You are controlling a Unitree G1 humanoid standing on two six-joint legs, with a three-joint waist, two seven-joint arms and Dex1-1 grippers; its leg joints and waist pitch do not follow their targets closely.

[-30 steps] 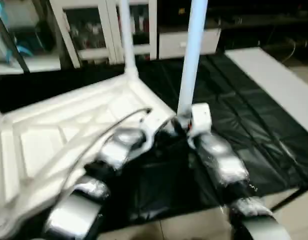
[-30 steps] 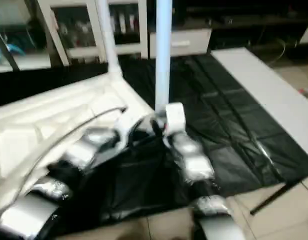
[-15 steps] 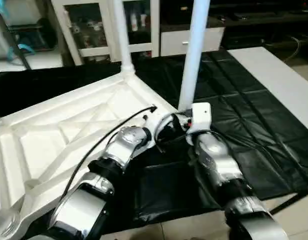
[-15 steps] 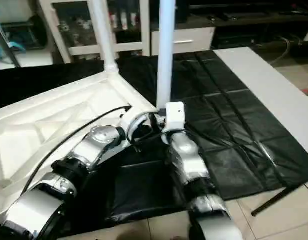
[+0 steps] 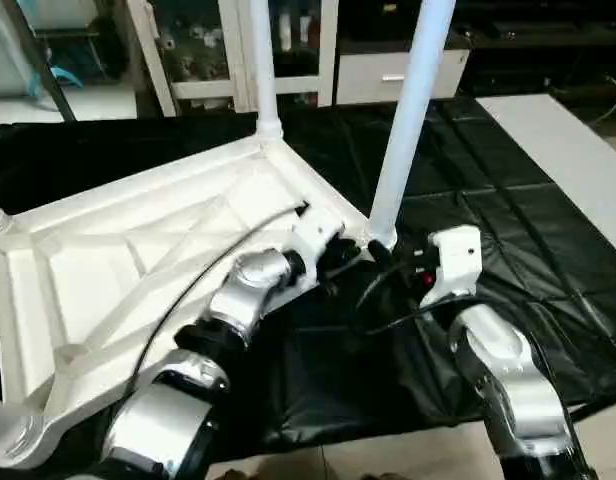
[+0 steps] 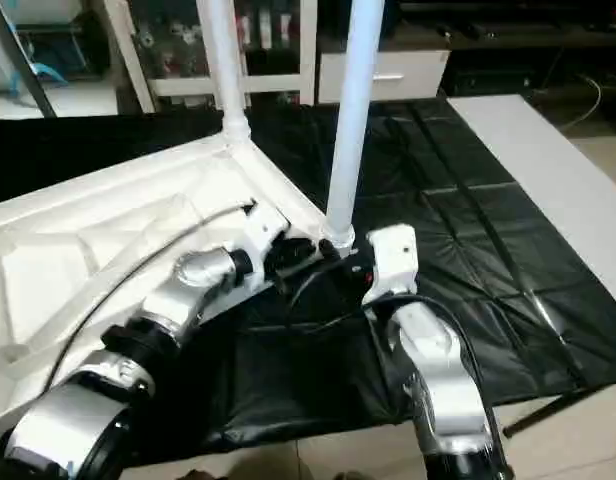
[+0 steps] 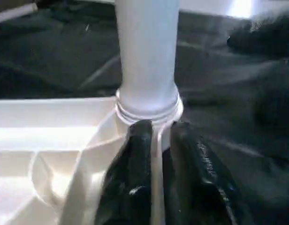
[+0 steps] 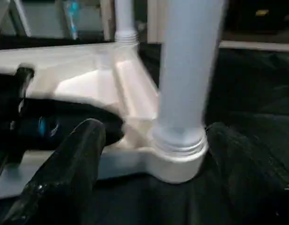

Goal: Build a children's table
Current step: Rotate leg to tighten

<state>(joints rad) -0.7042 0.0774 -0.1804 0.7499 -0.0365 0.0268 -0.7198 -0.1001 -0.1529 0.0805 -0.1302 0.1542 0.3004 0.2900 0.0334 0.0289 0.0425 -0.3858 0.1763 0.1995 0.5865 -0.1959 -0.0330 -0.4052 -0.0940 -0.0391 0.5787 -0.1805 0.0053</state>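
Right gripper [image 8: 149,154], spread wide, has backed off the upright leg [image 5: 408,120].

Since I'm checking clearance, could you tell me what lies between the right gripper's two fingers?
The near leg, seated upright in the tabletop's corner socket; the right gripper's open fingers flank it untouched, per the right wrist view.

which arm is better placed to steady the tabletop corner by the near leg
Left. The left claw sits on the tabletop rim right at the near leg socket, fingers close together. The right claw is spread wide either side of the leg's base, gripping nothing.
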